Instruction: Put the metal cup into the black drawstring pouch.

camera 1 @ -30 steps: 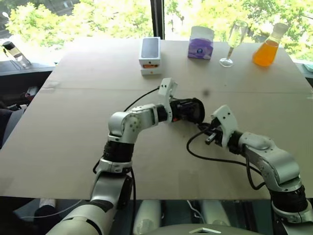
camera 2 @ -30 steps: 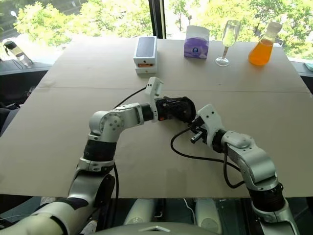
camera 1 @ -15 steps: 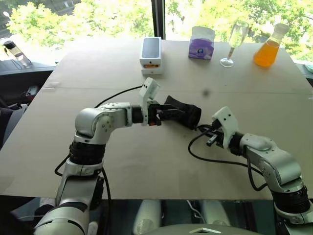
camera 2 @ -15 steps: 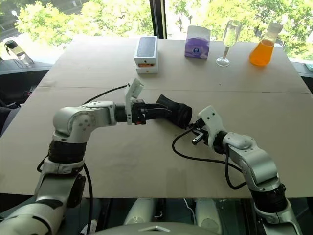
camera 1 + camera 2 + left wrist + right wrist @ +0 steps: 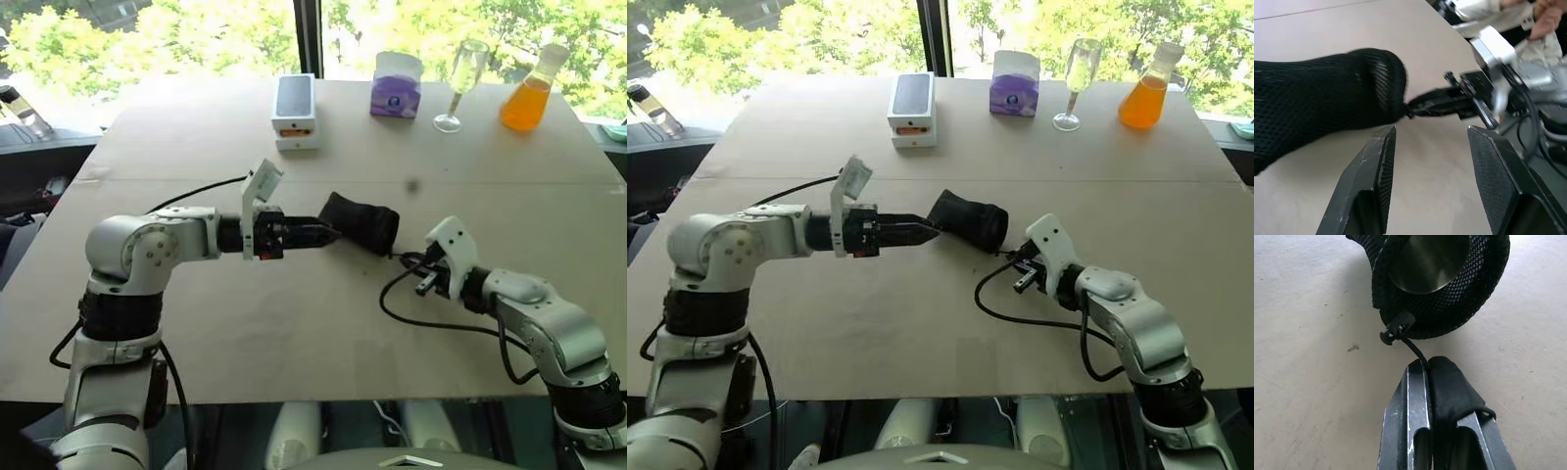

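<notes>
Our right hand [image 5: 1426, 363] pinches the cord [image 5: 1413, 346] of the black drawstring pouch [image 5: 361, 222], the metal cup [image 5: 1428, 262] already inside, while our left hand [image 5: 1431, 142], released, hovers beside it above the worktop [image 5: 294, 323].

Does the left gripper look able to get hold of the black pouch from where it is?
Probably yes. The left gripper is open, right beside the black pouch lying on the table, with nothing between them.
</notes>
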